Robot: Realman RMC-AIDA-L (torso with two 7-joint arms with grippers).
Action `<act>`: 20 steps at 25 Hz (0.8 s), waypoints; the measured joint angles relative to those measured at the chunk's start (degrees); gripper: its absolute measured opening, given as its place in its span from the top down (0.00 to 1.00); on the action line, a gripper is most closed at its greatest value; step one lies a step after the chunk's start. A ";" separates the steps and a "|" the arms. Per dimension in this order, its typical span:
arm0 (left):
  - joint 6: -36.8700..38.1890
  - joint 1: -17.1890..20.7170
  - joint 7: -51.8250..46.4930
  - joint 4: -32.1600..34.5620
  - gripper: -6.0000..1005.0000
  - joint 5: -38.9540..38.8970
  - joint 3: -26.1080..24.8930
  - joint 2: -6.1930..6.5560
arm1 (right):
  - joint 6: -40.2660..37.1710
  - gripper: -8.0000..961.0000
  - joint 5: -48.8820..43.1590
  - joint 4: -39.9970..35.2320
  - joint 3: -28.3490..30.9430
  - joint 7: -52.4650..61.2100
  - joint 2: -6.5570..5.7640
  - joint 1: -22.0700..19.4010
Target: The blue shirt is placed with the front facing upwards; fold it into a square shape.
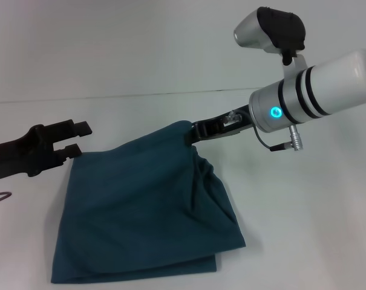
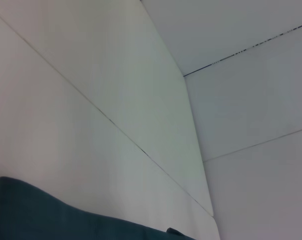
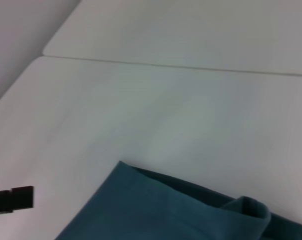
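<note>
Now right pincer [image 1: 196, 132] clamped on folded blue shirt's [image 1: 140, 211] far corner; left pincer [image 1: 80, 138] apart, just beside.

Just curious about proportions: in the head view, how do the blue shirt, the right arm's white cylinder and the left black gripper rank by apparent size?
1. blue shirt, largest.
2. white cylinder, though nearness to the camera inflates it.
3. left gripper, smallest.
</note>
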 joint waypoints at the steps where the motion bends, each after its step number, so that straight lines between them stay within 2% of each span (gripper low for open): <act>1: 0.01 -0.04 -0.03 0.00 0.31 -0.01 0.01 0.00 | -0.01 0.99 -0.35 0.00 0.09 0.41 -0.02 -0.04; 9: 0.13 0.13 -0.07 0.00 0.31 -0.02 -0.13 0.00 | 0.18 0.99 -3.73 -2.72 0.47 4.16 -0.17 -1.65; 14: -0.03 0.12 -0.06 0.00 0.31 -0.02 -0.03 0.00 | 0.85 0.95 -3.87 -2.15 0.64 4.24 -0.31 -2.02; 20: 0.14 0.17 -0.04 0.00 0.31 -0.02 -0.10 0.00 | 0.89 0.90 -3.87 0.50 2.36 4.26 -1.59 -1.60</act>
